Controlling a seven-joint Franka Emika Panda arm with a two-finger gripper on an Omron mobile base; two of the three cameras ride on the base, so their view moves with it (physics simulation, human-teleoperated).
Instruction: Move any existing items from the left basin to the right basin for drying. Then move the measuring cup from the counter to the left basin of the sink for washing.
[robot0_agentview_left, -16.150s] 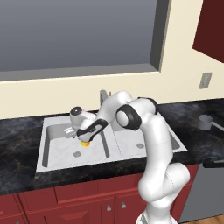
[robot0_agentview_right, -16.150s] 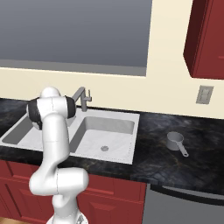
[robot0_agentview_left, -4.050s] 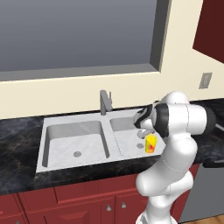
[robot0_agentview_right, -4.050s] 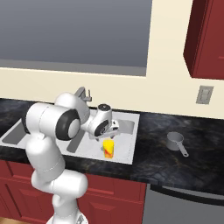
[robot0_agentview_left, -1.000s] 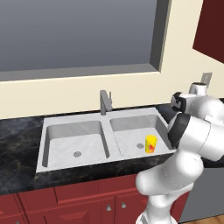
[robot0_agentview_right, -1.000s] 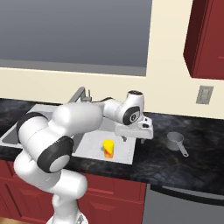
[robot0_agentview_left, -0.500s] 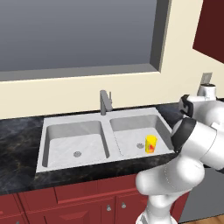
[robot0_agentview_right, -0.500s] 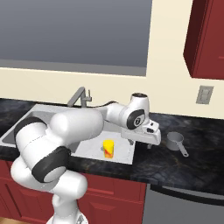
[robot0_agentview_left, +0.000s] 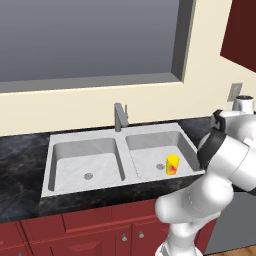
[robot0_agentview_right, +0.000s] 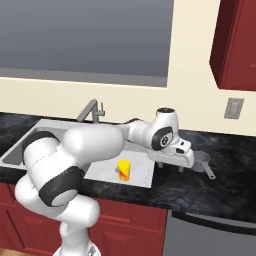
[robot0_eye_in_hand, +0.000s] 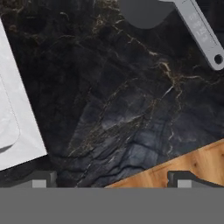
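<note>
Since the yellow cup (robot0_agentview_right: 123, 169) already stands in the right basin (robot0_agentview_left: 150, 165), the fully open, empty end effector (robot0_agentview_right: 171, 167) hovers near the measuring cup (robot0_eye_in_hand: 183, 13), at 1 o'clock in the hand view.

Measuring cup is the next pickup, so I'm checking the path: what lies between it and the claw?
Just bare dark counter in the hand view; the measuring cup lies at that view's top, with the open claw at the bottom.

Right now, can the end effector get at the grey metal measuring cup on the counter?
Probably yes. The end effector hangs open over bare black marbled counter, just short of the grey metal measuring cup. Nothing lies between them, and the cup's flat handle is exposed.
</note>
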